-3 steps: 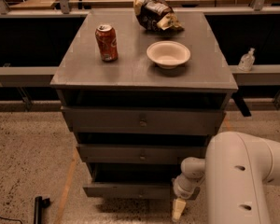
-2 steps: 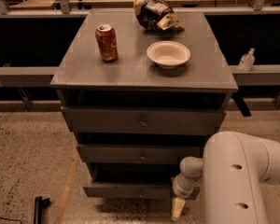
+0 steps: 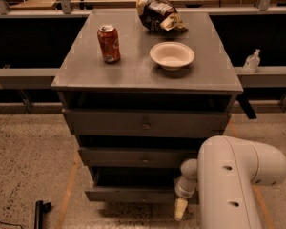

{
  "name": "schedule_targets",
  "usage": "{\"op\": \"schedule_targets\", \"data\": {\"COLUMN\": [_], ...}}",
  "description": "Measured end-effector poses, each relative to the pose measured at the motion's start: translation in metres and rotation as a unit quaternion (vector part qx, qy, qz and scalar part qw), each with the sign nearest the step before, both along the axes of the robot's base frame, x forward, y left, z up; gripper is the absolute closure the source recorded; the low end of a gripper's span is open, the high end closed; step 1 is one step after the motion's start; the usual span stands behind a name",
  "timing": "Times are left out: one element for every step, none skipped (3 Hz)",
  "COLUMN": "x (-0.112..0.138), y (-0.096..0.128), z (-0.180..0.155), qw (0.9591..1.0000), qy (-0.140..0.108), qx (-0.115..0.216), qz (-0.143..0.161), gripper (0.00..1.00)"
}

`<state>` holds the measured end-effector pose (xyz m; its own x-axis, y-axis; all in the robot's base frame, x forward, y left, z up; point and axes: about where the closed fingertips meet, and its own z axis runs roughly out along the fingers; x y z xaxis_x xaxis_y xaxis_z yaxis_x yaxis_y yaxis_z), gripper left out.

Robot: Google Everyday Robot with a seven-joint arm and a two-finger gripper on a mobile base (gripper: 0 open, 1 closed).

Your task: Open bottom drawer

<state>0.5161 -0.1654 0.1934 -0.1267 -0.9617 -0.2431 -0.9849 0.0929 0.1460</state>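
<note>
the bottom drawer, lowest of three grey fronts, sits just left of the pincer, which hangs low by the drawer's right end near the floor; whether the pincer is wide or narrow cannot be told, and contact with the front cannot be confirmed. the drawer's centre knob lies further to the pincer's left, so a pull begun from this spot risks finding no hold and sliding off the flat front, or dragging one end and jamming the drawer askew. just above the pincer is the middle drawer, which a misjudged rise could hook instead. the bulky white arm to the right hides that corner, so a snag there may go unseen. far above, on the desk, a red soda can and a bowl could topple or shift if the cabinet is jerked.
</note>
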Motion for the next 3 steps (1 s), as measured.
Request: {"op": "schedule_targets", "data": {"x": [0.006,0.006,0.003], "y": [0.000,0.003,0.003], "z": [-0.010,-0.018,-0.021], "qw": [1.0000,0.9999,0.9999], "qy": [0.002,0.008,0.013], "qx": [-0.003,-0.001,0.001], "qz": [0.003,0.008,0.007], "gripper": [0.00,0.18,0.42]}}
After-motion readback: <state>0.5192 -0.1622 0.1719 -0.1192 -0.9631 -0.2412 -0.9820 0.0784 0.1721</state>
